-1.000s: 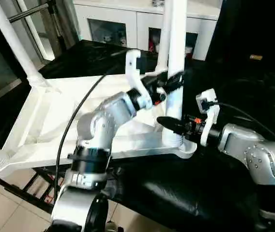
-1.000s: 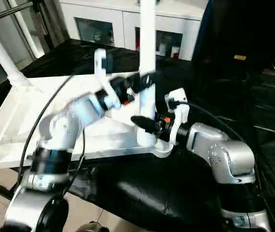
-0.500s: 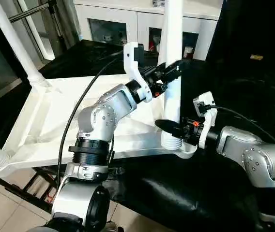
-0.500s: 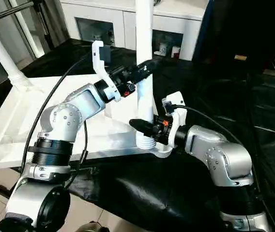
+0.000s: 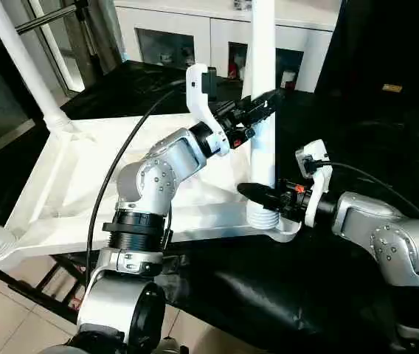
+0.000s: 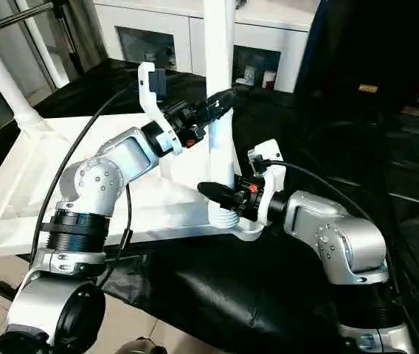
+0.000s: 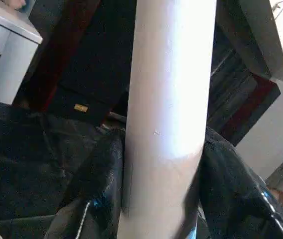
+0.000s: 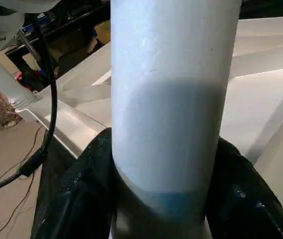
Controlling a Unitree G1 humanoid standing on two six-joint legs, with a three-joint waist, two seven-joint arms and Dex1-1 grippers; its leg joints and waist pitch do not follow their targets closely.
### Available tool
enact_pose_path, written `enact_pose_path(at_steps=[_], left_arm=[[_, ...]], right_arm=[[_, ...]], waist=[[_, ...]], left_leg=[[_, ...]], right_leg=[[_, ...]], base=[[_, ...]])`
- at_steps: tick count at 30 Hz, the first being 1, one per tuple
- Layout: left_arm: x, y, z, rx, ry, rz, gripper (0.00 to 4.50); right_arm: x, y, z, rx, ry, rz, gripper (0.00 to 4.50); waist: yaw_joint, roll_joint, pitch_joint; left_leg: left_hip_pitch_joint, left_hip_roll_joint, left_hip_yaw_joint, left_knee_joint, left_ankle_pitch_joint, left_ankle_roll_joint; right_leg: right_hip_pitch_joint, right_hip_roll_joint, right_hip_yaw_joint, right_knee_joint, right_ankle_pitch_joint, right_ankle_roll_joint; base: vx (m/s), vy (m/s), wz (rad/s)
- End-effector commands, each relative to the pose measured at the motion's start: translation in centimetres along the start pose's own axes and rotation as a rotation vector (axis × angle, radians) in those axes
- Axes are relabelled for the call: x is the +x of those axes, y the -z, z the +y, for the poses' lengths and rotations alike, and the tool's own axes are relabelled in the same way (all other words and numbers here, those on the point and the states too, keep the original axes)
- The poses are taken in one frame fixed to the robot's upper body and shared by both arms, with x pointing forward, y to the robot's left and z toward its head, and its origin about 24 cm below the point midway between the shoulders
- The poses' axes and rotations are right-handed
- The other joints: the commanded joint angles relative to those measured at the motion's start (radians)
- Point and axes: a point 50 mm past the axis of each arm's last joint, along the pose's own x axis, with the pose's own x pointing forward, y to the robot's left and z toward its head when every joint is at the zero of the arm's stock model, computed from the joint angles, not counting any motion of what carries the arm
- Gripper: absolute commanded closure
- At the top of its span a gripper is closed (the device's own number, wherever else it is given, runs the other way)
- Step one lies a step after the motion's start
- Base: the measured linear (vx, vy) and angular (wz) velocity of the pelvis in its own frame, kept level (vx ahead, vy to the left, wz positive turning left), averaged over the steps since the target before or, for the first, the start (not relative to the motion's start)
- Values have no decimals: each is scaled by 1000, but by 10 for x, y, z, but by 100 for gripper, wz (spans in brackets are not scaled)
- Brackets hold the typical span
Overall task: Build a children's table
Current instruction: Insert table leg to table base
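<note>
left gripper (image 5: 267, 101) now closed on leg (image 5: 262, 110)

We see left gripper (image 5: 262, 108) about as high on upright leg (image 5: 262, 88) as second ago: it was well above right gripper, and still is. Its fingers (image 7: 101, 179), spread wider before, now press both sides of tube. Left forearm (image 5: 167, 164) raised and swung toward leg; motion blur gone. Leg itself stands slightly straighter in corner socket (image 5: 268, 218), less lean toward cabinet.
</note>
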Motion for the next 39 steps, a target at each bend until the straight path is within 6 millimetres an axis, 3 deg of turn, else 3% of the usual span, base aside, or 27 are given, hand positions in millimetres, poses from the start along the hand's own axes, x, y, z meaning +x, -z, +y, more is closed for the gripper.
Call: enact_pose_path(at_steps=[1,3,4,13,17,19,26,33,34,39], left_arm=[[6,-3,-10,31,67,21,268],[6,-2,-13,46,101,47,268],[6,-2,-14,53,120,58,270],[3,-4,-25,124,254,124,271],[3,-5,-31,151,288,125,271],[3,-4,-33,157,301,126,271],[3,-3,-36,174,323,127,271],[3,-5,-35,179,318,118,271],[4,-5,-35,180,316,116,271],[4,-6,-34,179,306,102,272]], right_arm=[[-2,-7,4,-10,-28,-14,189],[-6,-9,4,-30,-41,-7,183],[-8,-10,3,-45,-45,-1,155],[-29,-18,2,-113,-139,66,145],[-28,-12,1,-101,-149,118,145],[-26,-11,3,-96,-163,125,145],[-21,-7,4,-67,-171,122,145],[-21,-9,4,-54,-169,104,145],[-21,-9,4,-52,-169,102,172],[-21,-8,4,-39,-164,95,206]], waist=[[4,-24,-81],[6,-23,-81],[9,-22,-80],[16,-27,-80],[16,-26,-80],[15,-31,-81],[16,-27,-80],[17,-28,-82],[17,-26,-82],[17,-26,-82]], left_leg=[[7,53,-22,-58,31,86],[8,54,-22,-58,29,87],[8,55,-22,-58,33,87],[6,54,-21,-57,23,89],[7,55,-21,-56,27,93],[6,55,-21,-55,37,97],[8,56,-20,-56,27,93],[7,55,-20,-54,40,94],[6,54,-20,-54,40,94],[6,55,-21,-54,37,92]], right_leg=[[67,-90,52,-59,10,-226],[66,-90,52,-59,5,-223],[65,-89,52,-59,6,-222],[67,-90,52,-59,-8,-223],[66,-89,52,-60,-16,-225],[67,-91,51,-57,-13,-228],[63,-90,51,-61,-41,-227],[66,-90,52,-56,-4,-229],[66,-89,51,-57,-3,-228],[66,-89,51,-57,-7,-230]], base=[[0,0,0],[0,0,0],[0,0,0],[0,0,0],[0,0,0],[0,0,0],[0,0,0],[0,0,0],[0,0,0],[0,0,0]])
